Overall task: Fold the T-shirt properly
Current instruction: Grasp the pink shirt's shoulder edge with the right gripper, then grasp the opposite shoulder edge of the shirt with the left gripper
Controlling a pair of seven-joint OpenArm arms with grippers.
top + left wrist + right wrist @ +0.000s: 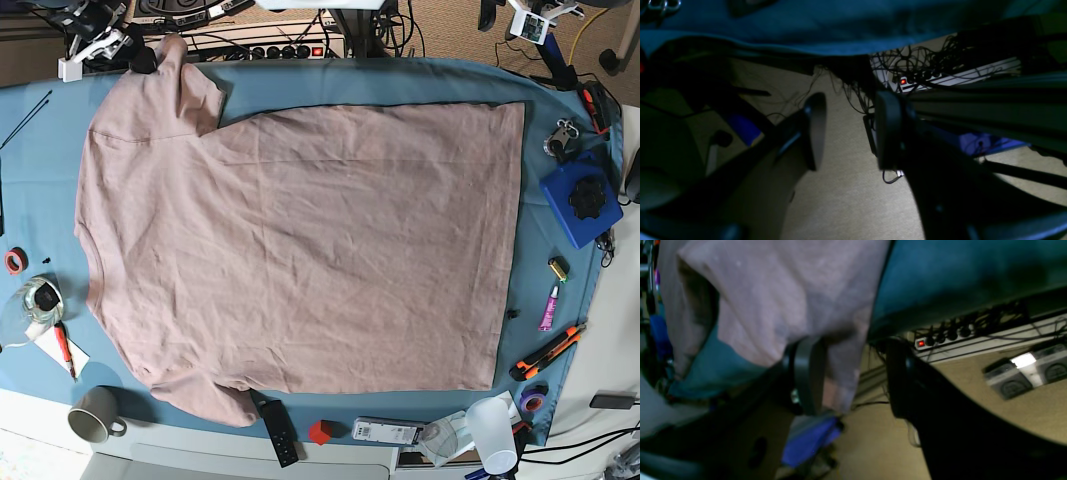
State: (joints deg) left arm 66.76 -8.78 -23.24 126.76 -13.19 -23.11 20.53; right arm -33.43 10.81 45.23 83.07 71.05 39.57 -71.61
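- The T-shirt [300,240] lies flat across the blue cloth [560,290], pretty much spread out, only lightly wrinkled. Collar side is at the left of the base view, hem at the right.
- One sleeve [175,85] reaches the far edge of the table, the other [205,395] sits near the front edge.
- Right gripper [853,373] is off the table's far edge, jaws wide apart. The sleeve hangs over that edge right by one finger [808,373], nothing pinched.
- Left gripper [848,130] is also past the edge, looking down at the floor, jaws apart with nothing between them. No shirt in its view, just cloth up top and a power strip [933,78] with tangled cables.
- Clutter around the shirt: mug [95,413], blue box [585,200], plastic cup [493,425], red block [319,432].
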